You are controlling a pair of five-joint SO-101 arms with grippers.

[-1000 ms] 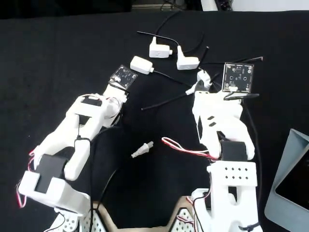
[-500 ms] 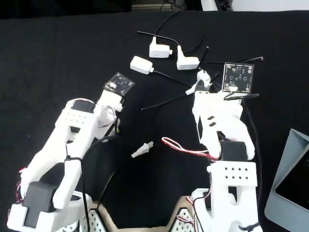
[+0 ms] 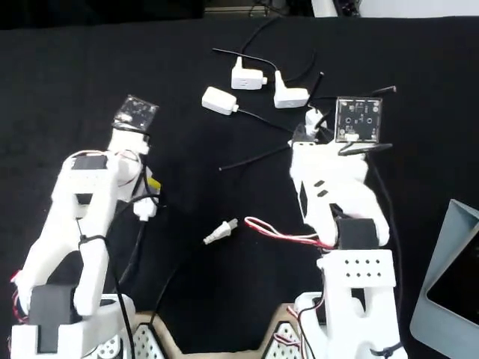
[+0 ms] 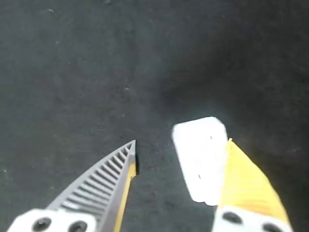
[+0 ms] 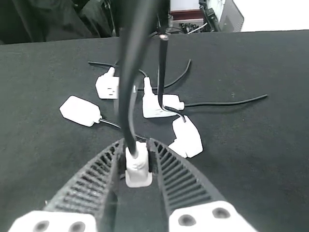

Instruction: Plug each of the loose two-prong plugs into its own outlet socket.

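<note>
Plug clamped in right pincer, cord rising above; left pincer apart.

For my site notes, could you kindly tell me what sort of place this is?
Probably a robotics lab bench: a black-covered table with two white arms mounted side by side, loose outlet sockets and a two-prong plug laid out for practice, and cables and equipment in the room behind.

My gripper hangs over the black cloth-covered table with its jaws apart, the grey ribbed plastic finger standing clear of a white rectangular block that lies flat against my yellow finger.
</note>
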